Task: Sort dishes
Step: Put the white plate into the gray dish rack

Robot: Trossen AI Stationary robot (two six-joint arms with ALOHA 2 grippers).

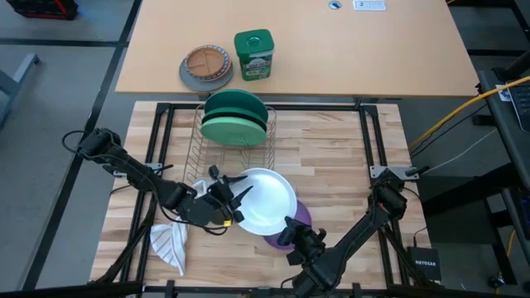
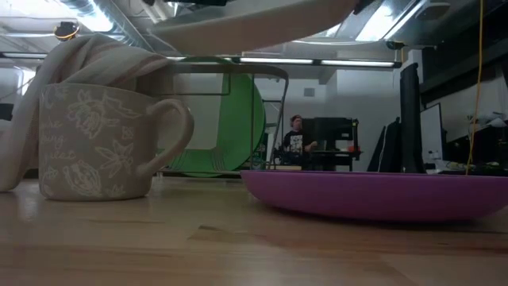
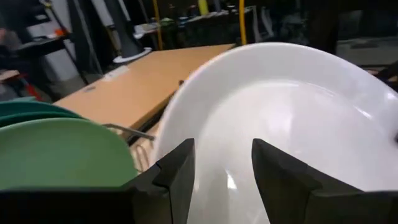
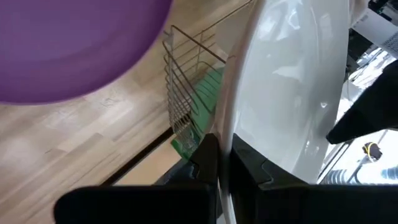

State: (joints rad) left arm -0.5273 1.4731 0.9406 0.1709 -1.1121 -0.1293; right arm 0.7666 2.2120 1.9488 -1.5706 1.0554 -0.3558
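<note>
Your left end effector (image 1: 234,201) is part open, and your right end effector (image 1: 290,225) pinches the white plate's (image 1: 269,199) rim, raised over the purple plate (image 1: 300,217). It's light, stiff, slippery; grip the rim firmly.

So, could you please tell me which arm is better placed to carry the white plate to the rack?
Probably left: its gripper is at the white plate, on the wire rack side.

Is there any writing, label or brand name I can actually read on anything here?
"NETGEAR": on the small black box at the table's right edge, only just legible.
Green can: has a printed label, too small to read.
White tags on the far table: too small to read.
Mug: leaf pattern only, no words.
Plates: no writing.
</note>
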